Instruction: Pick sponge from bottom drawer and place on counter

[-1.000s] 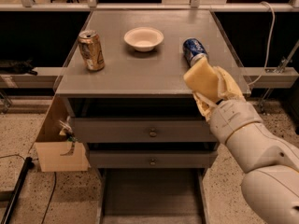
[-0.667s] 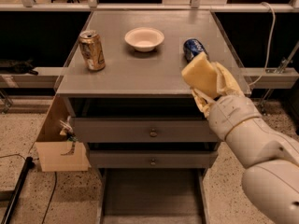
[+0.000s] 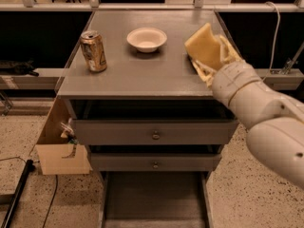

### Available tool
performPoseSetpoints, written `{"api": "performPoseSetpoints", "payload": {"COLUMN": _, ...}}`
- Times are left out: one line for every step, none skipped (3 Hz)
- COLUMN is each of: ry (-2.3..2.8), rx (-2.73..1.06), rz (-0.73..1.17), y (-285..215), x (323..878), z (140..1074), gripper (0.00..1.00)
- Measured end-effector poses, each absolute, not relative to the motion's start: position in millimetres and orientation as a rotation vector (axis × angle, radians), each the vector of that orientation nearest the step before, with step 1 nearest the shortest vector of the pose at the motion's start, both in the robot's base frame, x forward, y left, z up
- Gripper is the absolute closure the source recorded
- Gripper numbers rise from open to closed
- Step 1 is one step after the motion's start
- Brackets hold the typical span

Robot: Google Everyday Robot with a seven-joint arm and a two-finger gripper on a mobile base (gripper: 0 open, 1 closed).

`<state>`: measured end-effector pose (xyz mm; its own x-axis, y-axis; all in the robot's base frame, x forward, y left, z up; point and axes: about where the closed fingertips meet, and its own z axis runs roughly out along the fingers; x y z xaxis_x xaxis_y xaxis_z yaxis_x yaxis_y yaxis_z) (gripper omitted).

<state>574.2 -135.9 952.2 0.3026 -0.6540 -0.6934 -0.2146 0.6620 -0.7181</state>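
Well, hovering over the right side of the counter (image 3: 137,72) with the gripper (image 3: 214,63), pinching the sponge (image 3: 202,44), high above the open bottom drawer (image 3: 152,198).

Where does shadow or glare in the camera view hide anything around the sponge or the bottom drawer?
Camera view: dim, warm light, no strong glare; the sponge, held in the gripper over the right side of the counter, is well lit; deep shadow lies under its lip; the bottom drawer is dim but visible.
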Motion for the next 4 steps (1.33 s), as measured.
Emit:
{"api": "performPoseSetpoints", "payload": {"ry": 1.321, "rx": -0.788, "rz": -0.25, "y": -140.1, "x": 611.8, "z": 961.0, "gripper": 1.0}}
{"api": "performPoseSetpoints", "payload": {"ry": 1.32, "rx": -0.783, "rz": -0.247, "y": -140.5, "x": 615.8, "z": 968.9, "gripper": 1.0}}
{"api": "performPoseSetpoints", "payload": {"ry": 1.323, "rx": -0.795, "rz": -0.218, "y": -129.5, "x": 608.6, "z": 962.8, "gripper": 1.0}}
{"api": "performPoseSetpoints", "payload": {"ry": 1.34, "rx": -0.812, "rz": -0.155, "y": -108.3, "x": 606.9, "z": 952.9, "gripper": 1.0}}
